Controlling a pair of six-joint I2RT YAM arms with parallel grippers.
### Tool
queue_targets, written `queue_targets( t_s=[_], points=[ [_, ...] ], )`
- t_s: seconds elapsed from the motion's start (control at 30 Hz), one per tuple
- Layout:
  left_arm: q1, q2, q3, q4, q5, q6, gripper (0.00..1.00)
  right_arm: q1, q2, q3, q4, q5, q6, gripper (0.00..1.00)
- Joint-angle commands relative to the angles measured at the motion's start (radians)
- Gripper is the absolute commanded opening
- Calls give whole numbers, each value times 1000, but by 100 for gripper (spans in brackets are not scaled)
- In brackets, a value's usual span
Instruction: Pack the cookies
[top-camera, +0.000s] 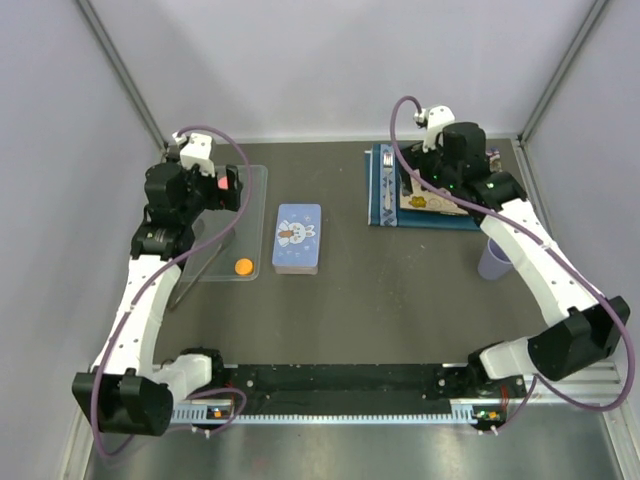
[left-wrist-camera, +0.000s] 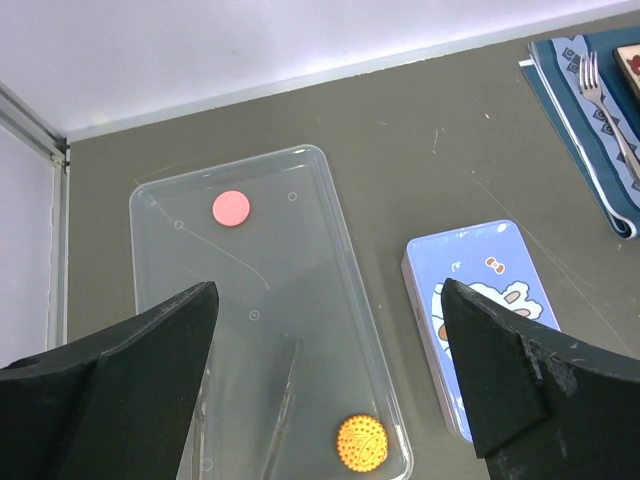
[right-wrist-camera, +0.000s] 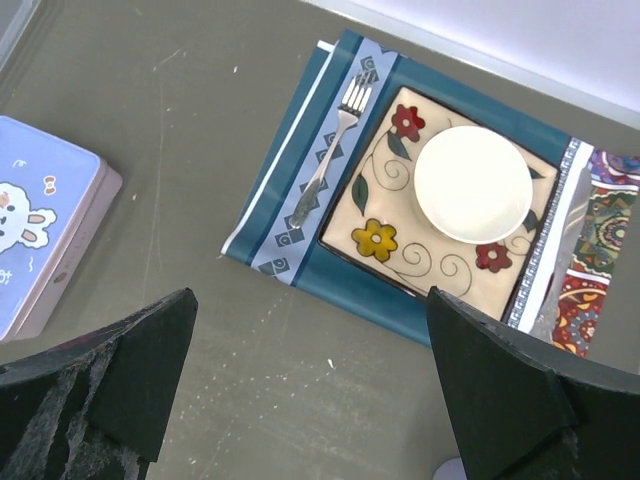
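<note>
Starting at the left of the desk (top-camera: 400, 300), the left tool (left-wrist-camera: 327, 300) hangs over a clear tray (left-wrist-camera: 300, 250) with its fingers spread wide and nothing between them. Two cookies lie flat in that tray, well apart: a pink cookie (left-wrist-camera: 231, 208) at the far end, smooth-topped, and an orange cookie (left-wrist-camera: 361, 443) in the near right corner, its top covered in fine bumps. Both are small round discs that look light and stiff. On the slick plastic they will probably skate if nudged, so I would pinch across the rim from above, fingers straddling the disc, and squeeze gently. Just right of the tray sits a closed blue tin (left-wrist-camera: 460, 255) with a rabbit on its lid. Farther right, the right tool (right-wrist-camera: 312, 300), also spread and empty, hovers near a placemat (right-wrist-camera: 300, 200) carrying a fork (right-wrist-camera: 330, 150), a flowered plate (right-wrist-camera: 385, 235) and a white dish (right-wrist-camera: 472, 183).
</note>
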Motion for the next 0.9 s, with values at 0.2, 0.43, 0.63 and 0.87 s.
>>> queue_targets(
  t_s=[0.2, 0.43, 0.63, 0.87],
  points=[
    [-3, -71, 78, -42, 24, -35, 99, 2, -168, 69, 13, 101, -15, 99],
    [-2, -117, 77, -30, 24, -75, 99, 2, -231, 69, 27, 123, -12, 99],
    [-2, -148, 71, -36, 31, -87, 99, 2, -263, 55, 32, 154, -26, 99],
    [-3, -160, 55, -37, 27, -87, 99, 1, -274, 32, 30, 166, -29, 99]
  ],
)
